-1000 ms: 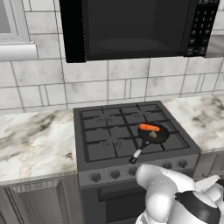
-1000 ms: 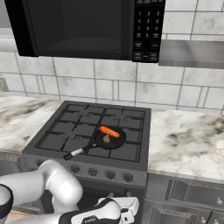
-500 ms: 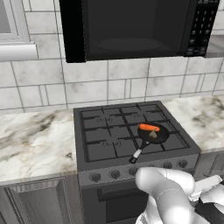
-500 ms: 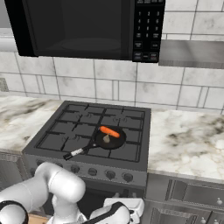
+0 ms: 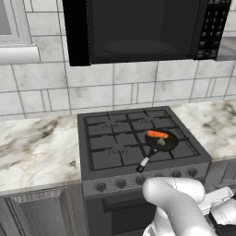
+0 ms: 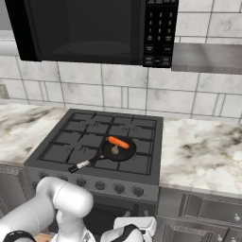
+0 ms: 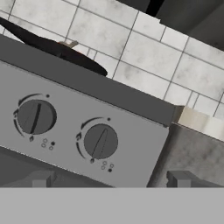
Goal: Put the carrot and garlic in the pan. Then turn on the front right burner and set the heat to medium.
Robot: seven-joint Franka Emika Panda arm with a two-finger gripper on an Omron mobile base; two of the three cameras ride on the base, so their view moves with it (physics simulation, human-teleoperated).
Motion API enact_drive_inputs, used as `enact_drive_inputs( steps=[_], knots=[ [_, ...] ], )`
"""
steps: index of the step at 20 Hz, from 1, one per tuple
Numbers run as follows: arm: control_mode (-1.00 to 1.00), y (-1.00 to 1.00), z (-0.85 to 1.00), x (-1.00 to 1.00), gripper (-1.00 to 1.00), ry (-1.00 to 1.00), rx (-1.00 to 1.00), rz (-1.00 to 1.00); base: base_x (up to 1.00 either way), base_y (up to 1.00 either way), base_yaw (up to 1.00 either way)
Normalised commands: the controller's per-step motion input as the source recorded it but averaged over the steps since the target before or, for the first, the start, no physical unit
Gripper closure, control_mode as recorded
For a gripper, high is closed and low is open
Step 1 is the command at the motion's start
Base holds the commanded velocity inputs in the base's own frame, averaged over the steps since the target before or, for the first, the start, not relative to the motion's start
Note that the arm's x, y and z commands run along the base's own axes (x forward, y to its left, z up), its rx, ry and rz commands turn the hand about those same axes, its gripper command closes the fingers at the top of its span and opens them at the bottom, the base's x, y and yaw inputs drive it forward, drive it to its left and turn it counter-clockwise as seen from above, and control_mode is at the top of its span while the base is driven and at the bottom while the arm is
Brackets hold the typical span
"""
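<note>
1. The round black pan (image 5: 161,141) is sitting on the front right burner (image 6: 122,156), its thin handle ending in a black tip that points near-left.
2. The bright orange tapered carrot (image 5: 157,134) and the small pale garlic (image 6: 115,150) are lying inside the pan.
3. Two round grey knobs (image 7: 100,141) are facing the hand camera on the smooth stove panel (image 7: 131,144).
4. The white arm (image 6: 56,208) is folding low before the stove; the claw is standing wide, gripping nothing.
</note>
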Motion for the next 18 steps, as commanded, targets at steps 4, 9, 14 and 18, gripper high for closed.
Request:
enact_drive_inputs(
  steps=[4, 9, 14, 18],
  knots=[
    [-1.0, 0.0, -0.15, 0.12, -1.0, 0.0, -0.07, 0.0, 0.0, 0.0, 0.0],
    [-1.0, 0.04, -0.03, 0.13, -1.0, 0.0, -0.07, 0.0, 0.0, 0.0, 0.0],
    [-1.0, 0.01, 0.0, 0.16, -1.0, 0.0, -0.06, 0.0, 0.0, 0.0, 0.0],
    [-1.0, 0.01, 0.0, 0.17, -1.0, 0.0, -0.06, 0.0, 0.0, 0.0, 0.0]
  ],
)
